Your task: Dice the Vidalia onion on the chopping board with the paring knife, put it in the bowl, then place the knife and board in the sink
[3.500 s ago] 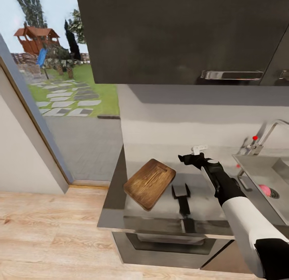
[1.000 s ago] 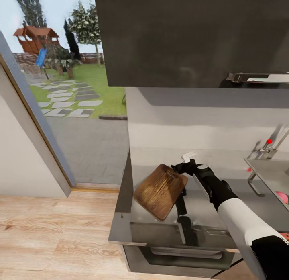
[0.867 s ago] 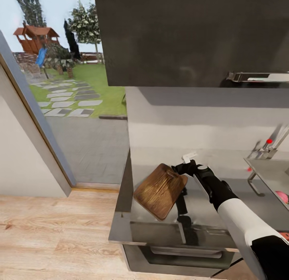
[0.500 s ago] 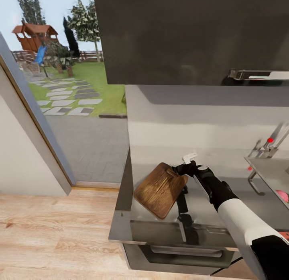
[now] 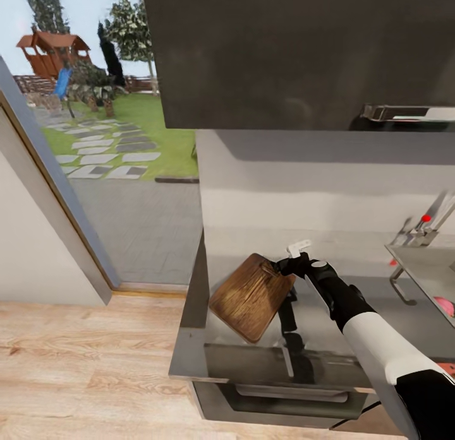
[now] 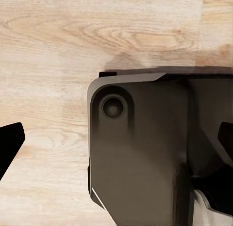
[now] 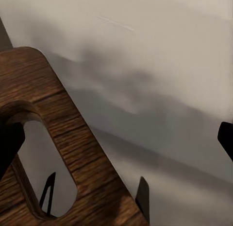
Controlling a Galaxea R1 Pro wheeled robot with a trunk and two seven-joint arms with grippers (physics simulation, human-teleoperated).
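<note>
Two tools are mine, and both have their fingers wide apart. My right tool (image 5: 285, 264) is out over the counter (image 5: 328, 314), right at the end of the chopping board (image 5: 253, 296) that has the little slot. In my right wrist view the slot end of the board is very close. One black fingertip (image 7: 9, 144) sits at the slot and the other fingertip is far off to the side, over the bare grey counter. The tool is not clamped on anything. I cannot tell if the fingertip is touching the wood.

The chopping board is dark brown and lies on the counter near its left end, turned at a slant. One of its corners is near the front edge.

Far to the right is the sink (image 5: 420, 273), with its shiny tap (image 5: 436, 216) and a red knob. A bit of the pink Vidalia onion (image 5: 446, 306) peeks in at the edge of the head view, down in the sink. It is well apart from the board.

My left tool (image 6: 116, 138) hangs low. Its wrist view looks down at the light wooden floor (image 6: 58, 51) and a dark part of my own body (image 6: 141, 153).

Above the counter is a big dark cupboard (image 5: 297, 55) with a silver handle. To the left, a glass door (image 5: 126, 175) looks out on grass and trees.
</note>
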